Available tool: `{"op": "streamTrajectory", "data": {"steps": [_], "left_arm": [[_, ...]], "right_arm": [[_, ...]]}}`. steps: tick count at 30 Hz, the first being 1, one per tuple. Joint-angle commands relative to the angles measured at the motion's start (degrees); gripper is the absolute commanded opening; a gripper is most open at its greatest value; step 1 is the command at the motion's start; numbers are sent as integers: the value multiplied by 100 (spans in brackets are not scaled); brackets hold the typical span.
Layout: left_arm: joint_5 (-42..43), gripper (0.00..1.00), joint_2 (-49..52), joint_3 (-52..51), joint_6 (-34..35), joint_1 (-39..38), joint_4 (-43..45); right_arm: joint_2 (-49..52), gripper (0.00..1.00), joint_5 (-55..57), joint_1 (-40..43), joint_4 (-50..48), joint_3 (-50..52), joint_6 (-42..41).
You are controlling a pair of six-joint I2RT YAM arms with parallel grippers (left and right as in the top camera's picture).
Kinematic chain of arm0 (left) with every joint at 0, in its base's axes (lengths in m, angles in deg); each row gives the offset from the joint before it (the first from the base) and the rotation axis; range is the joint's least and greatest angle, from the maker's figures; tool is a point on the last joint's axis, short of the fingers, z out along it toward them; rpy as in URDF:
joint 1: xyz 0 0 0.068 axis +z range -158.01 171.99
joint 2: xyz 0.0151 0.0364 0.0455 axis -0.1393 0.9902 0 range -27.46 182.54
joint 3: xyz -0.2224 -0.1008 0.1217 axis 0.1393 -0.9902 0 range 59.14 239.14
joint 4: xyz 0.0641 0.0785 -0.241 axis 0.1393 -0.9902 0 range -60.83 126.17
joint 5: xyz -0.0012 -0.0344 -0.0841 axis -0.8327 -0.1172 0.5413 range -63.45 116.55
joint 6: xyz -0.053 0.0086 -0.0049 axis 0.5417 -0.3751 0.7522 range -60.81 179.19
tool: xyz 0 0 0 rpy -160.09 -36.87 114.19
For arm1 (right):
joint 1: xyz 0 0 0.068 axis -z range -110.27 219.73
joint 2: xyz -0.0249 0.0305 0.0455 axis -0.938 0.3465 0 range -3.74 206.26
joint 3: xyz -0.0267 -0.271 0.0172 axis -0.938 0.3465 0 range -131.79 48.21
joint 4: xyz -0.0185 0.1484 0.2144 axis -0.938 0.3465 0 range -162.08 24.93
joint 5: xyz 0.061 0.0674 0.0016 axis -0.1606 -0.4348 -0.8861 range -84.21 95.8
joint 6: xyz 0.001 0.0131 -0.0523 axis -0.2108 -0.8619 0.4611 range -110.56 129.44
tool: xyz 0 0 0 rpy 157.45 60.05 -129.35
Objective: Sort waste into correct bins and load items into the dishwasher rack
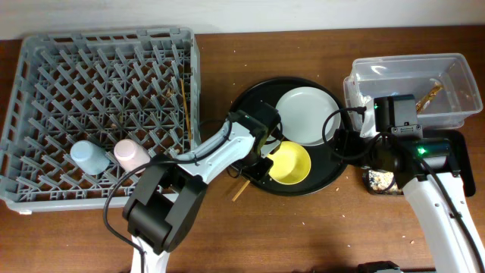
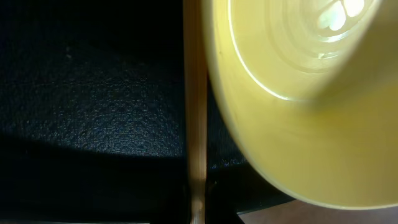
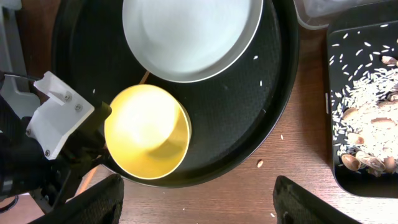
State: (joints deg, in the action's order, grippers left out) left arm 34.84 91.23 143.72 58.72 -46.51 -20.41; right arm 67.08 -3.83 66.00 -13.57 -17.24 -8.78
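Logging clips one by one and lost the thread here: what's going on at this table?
The left gripper is down at the yellow bowl's left rim on the round black tray, gripping a chopstick right beside it. The right gripper hangs open above the tray. The white plate also lies on the tray, while the blue cup and pink cup sit in the dishwasher rack.
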Motion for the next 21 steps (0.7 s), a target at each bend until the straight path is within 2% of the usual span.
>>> {"op": "streamTrajectory", "data": {"steps": [1, 3, 6, 8, 9, 12, 13, 15, 16, 17, 20, 21], "left_arm": [[-66, 0, -153, 197, 225, 234, -507], [-66, 0, -358, 695, 245, 457, -955], [-258, 0, -938, 1698, 595, 1320, -1526], [-754, 0, -1088, 1794, 1097, 1821, -1388], [-1392, 0, -1058, 1738, 1639, 2218, -1145], [-1655, 2, -750, 1401, 1731, 2492, -376], [-1775, 7, -595, 1386, 1711, 2490, -315], [-2004, 22, -271, 1386, 1683, 2496, -168], [-1650, 51, -345, 1576, 1403, 2490, -367], [-1294, 57, -511, 1932, 1403, 2487, -713], [927, 57, -885, 2343, 907, 2249, -997], [1482, 57, -894, 2334, 682, 1991, -1034]], "right_arm": [[2, 78, -31, 37, 0, -9, -9], [2, 78, -31, 37, 0, -9, -9], [2, 78, -31, 37, 0, -9, -9], [2, 78, -31, 37, 0, -9, -9], [2, 81, -33, 37, -4, -9, -9], [2, 82, -31, 37, -24, -9, -11], [2, 85, -33, 37, -24, -9, -9], [2, 99, -31, 37, -24, -9, -11], [2, 99, -31, 37, -24, -9, -9], [2, 98, -28, 37, -24, -9, -9], [2, 98, 236, 57, -44, -9, -39], [2, 98, 529, 238, -39, -9, -404]]}}
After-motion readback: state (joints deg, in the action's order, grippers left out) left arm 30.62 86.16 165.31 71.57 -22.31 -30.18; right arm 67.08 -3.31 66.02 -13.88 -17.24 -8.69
